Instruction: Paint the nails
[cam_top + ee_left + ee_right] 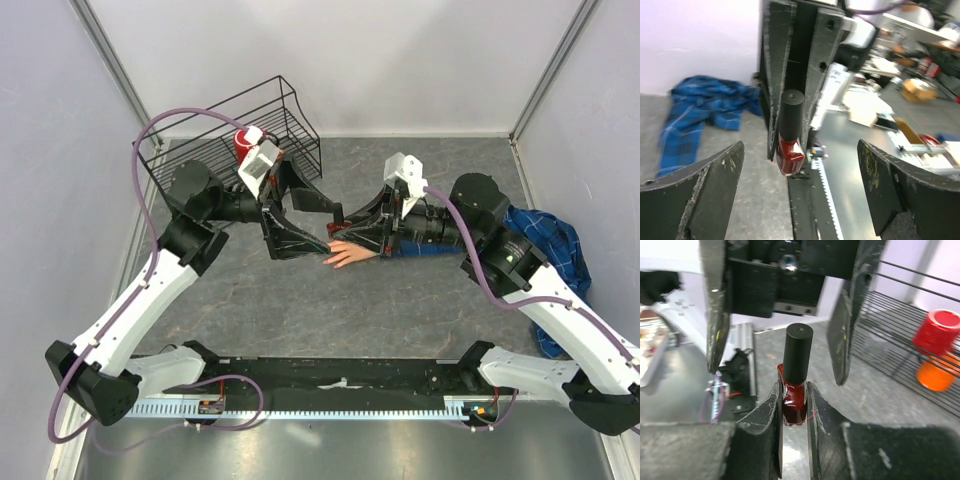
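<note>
My right gripper (792, 390) is shut on the glass body of a small dark red polish bottle (794, 405), held upright above the table with its black cap (797, 352) on. My left gripper (801, 147) stands wide open facing it, its fingers (715, 305) on either side of the cap without touching it. In the top view both grippers meet over the table's middle, just above the peach fake hand (350, 253). The hand lies flat with its fingertips pointing left. The nails are too small to make out.
A black wire basket (230, 120) holding a red cup (245, 140) stands at the back left. Blue plaid cloth (545, 240) lies bunched at the right, under the right arm. A black rail (340, 375) runs along the near edge.
</note>
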Robot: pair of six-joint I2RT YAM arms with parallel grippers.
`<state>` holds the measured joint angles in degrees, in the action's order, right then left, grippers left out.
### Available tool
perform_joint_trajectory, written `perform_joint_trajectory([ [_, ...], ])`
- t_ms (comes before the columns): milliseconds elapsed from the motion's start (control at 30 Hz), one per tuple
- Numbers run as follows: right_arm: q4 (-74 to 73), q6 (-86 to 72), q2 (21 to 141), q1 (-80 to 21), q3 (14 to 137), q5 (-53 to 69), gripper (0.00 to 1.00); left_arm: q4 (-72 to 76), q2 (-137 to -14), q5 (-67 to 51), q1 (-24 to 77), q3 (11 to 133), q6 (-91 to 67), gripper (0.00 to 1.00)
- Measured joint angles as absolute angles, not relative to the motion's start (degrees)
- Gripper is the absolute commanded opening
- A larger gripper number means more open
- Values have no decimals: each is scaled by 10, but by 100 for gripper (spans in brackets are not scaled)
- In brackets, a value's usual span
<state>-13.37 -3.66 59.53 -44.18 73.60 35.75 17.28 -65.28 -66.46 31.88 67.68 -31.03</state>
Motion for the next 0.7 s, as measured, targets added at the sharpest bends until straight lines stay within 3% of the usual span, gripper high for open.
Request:
perform_joint_trajectory([
  [133,-160,-14,605,-442,750,301,0,79,-637,-574,321,687,-259,95],
  [167,-165,-11,608,-442,752,284,0,59,-634,-540,323,689,-253,84],
  [300,-180,-4,617,-442,755,224,0,-16,-634,-396,356,715,-236,65],
  [467,-189,-1,623,-443,756,175,0,-81,-665,-262,398,801,-226,59],
  [700,-190,-1,623,-444,762,151,0,-120,-689,-184,442,830,-213,57],
])
